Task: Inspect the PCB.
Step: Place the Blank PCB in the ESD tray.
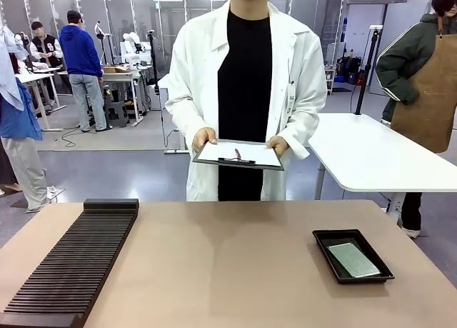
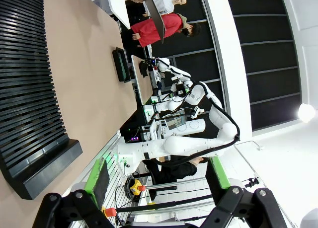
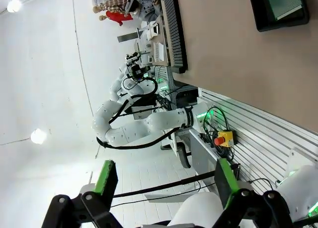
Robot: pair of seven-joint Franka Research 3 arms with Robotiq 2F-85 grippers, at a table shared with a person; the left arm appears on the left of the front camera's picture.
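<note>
From my seat at the controls, the circuit board (image 1: 353,259) lay flat inside a shallow black tray (image 1: 325,251) on the tan table (image 1: 228,271), toward the right side as the front camera saw it. Its pale green face was up, and it sat slightly skewed within the tray, closer to the tray's near right part. Nothing touched it.

At the far side of the table stood a person in a white lab coat (image 1: 193,85) over a black top, holding a clipboard (image 1: 239,155) with white paper in both hands at waist height, a pen lying on the sheet. The person stood back from the table edge, well away from the tray.

On the left of the table a long black ribbed rack (image 1: 75,260) ran from the near edge to the far edge.

In the left wrist camera, the left gripper (image 2: 159,181) had its two green-padded fingers spread wide with nothing between them, pointing out past the table's side; the ribbed rack and, farther off, the tray showed along the tabletop there. In the right wrist camera, the right gripper (image 3: 164,183) was likewise spread wide and empty, held off the table, with the tray and the board in it in the upper right corner of that view and the other white arm (image 3: 144,126) visible beyond.
</note>
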